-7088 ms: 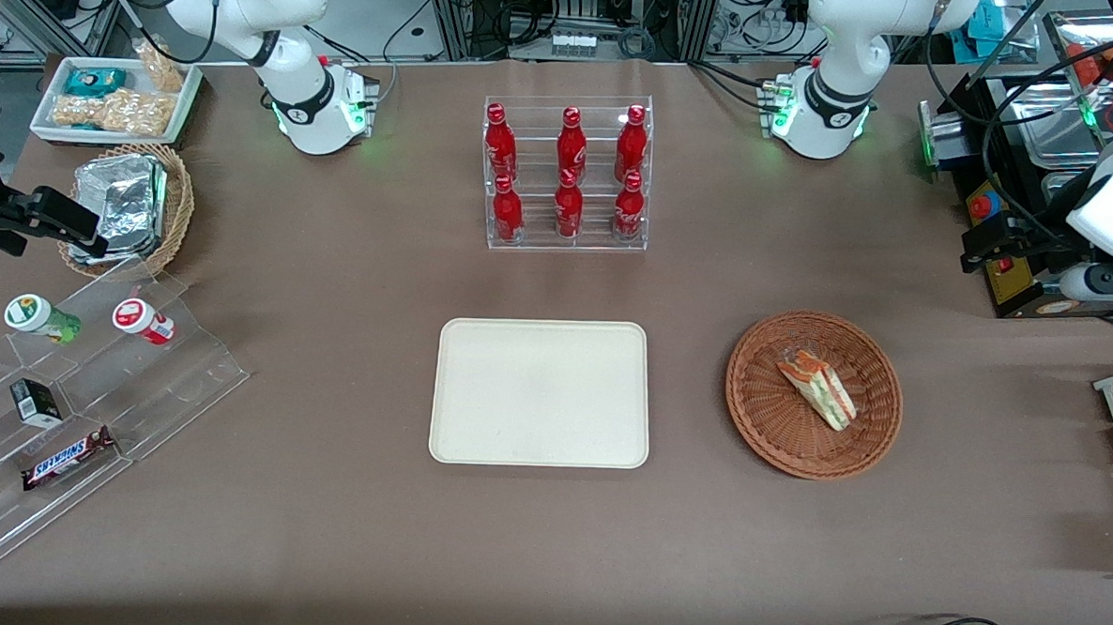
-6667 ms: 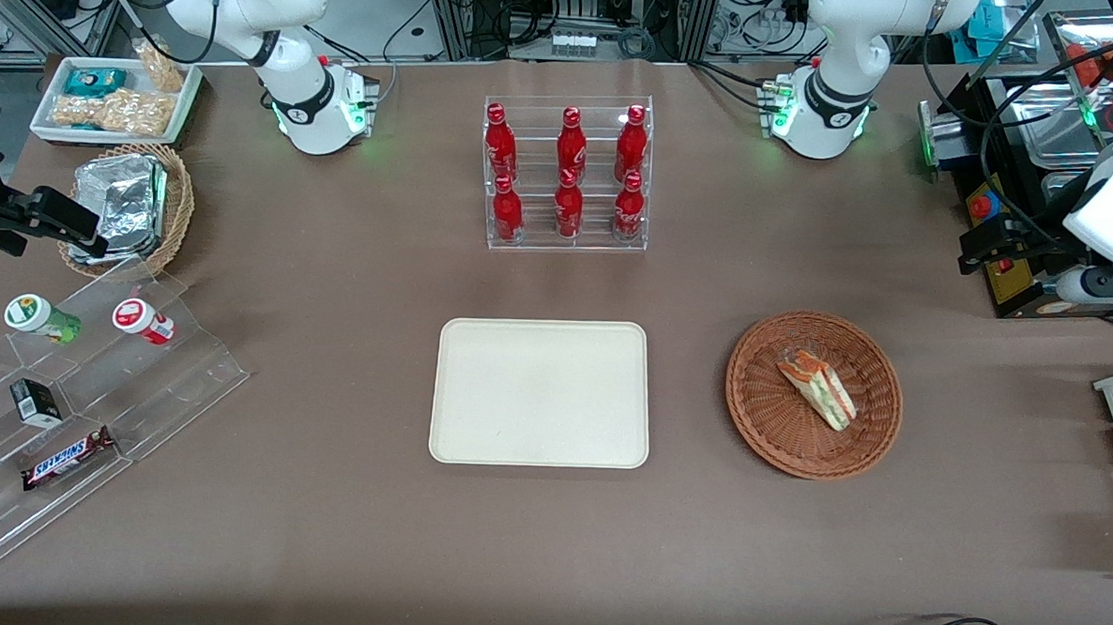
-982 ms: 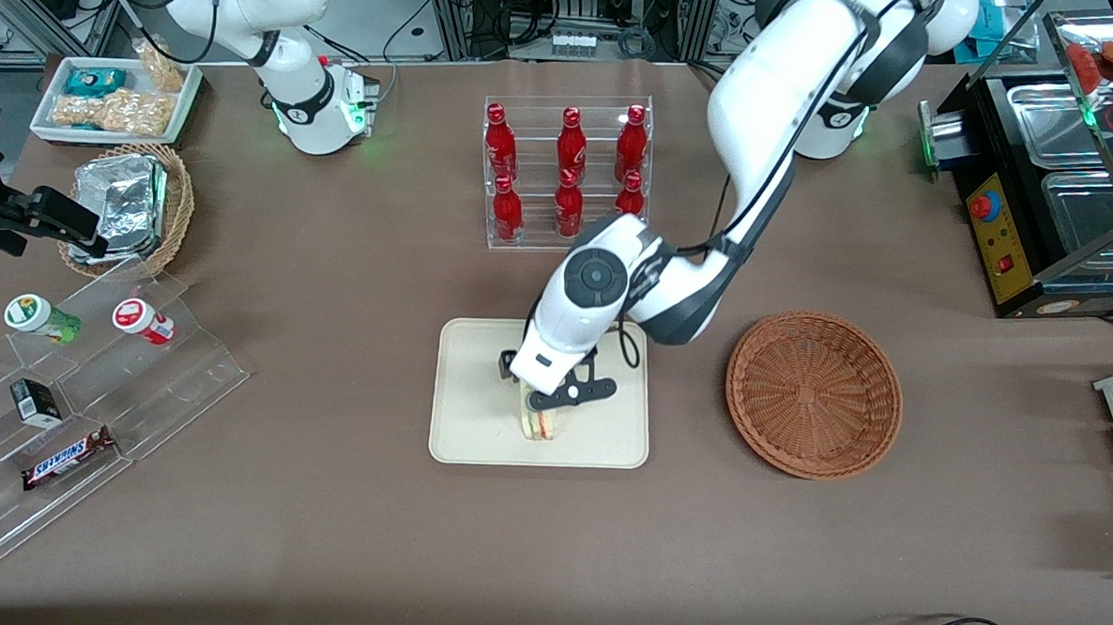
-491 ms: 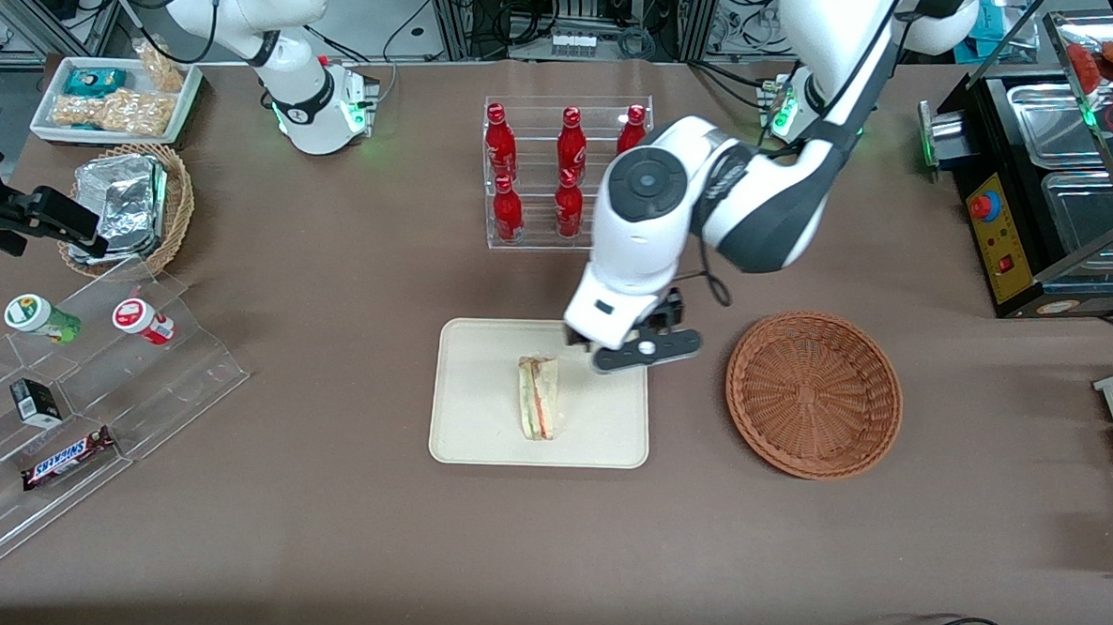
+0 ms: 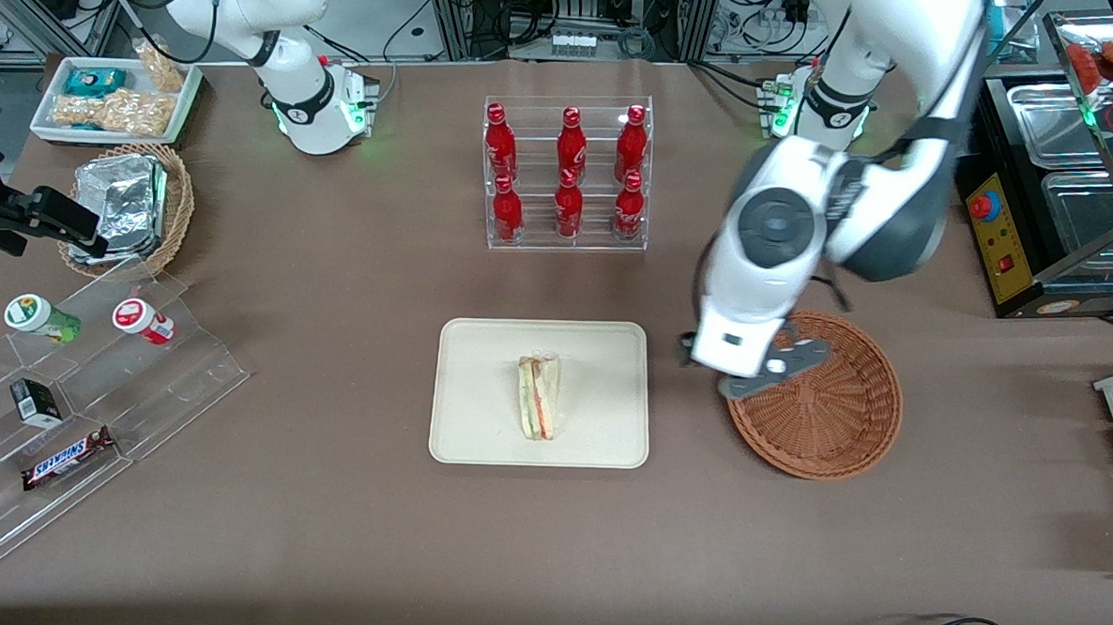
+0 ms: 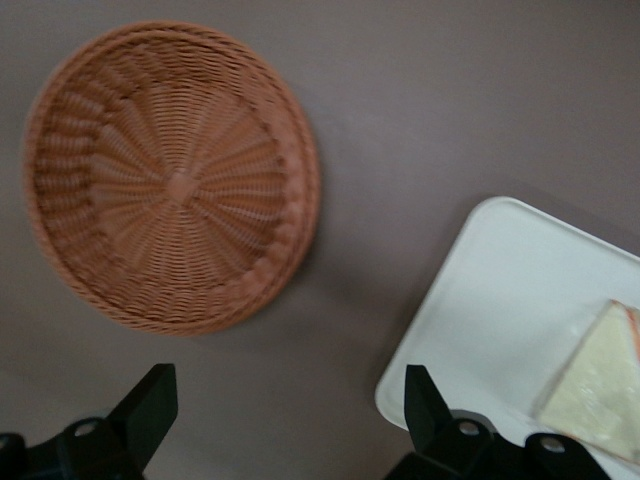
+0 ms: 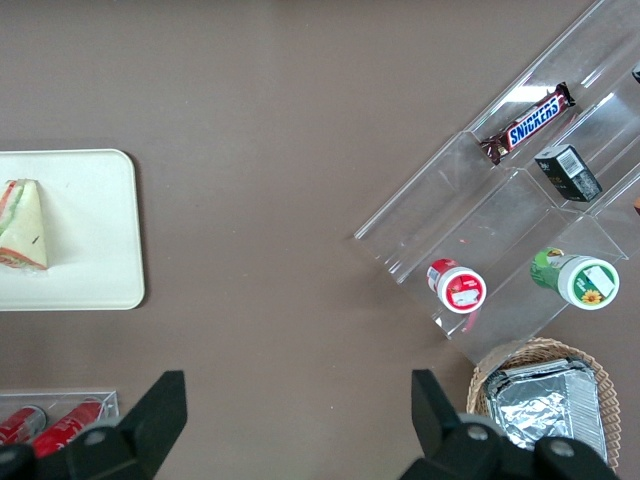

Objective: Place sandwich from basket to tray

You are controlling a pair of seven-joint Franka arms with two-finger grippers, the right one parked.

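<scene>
The sandwich (image 5: 538,397), a white wedge with green and orange-red filling, lies on the cream tray (image 5: 477,422) with nothing touching it. It also shows in the left wrist view as the sandwich (image 6: 595,385) on the tray (image 6: 500,300). The reddish-brown basket (image 5: 833,428) holds nothing, and the basket (image 6: 170,190) looks bare inside from the wrist too. My left gripper (image 5: 719,365) hangs above the table between tray and basket, over the basket's rim. The gripper (image 6: 287,405) is open with only brown table between its fingers.
A clear rack of red bottles (image 5: 567,177) stands farther from the front camera than the tray. Toward the parked arm's end are a clear stepped shelf of snacks (image 5: 93,396), a tan basket of foil packs (image 5: 134,205) and a white snack tray (image 5: 115,101).
The sandwich, once in the basket, was shut in my gripper on the tray a second ago. The gripper has let go, risen and swung toward the basket.
</scene>
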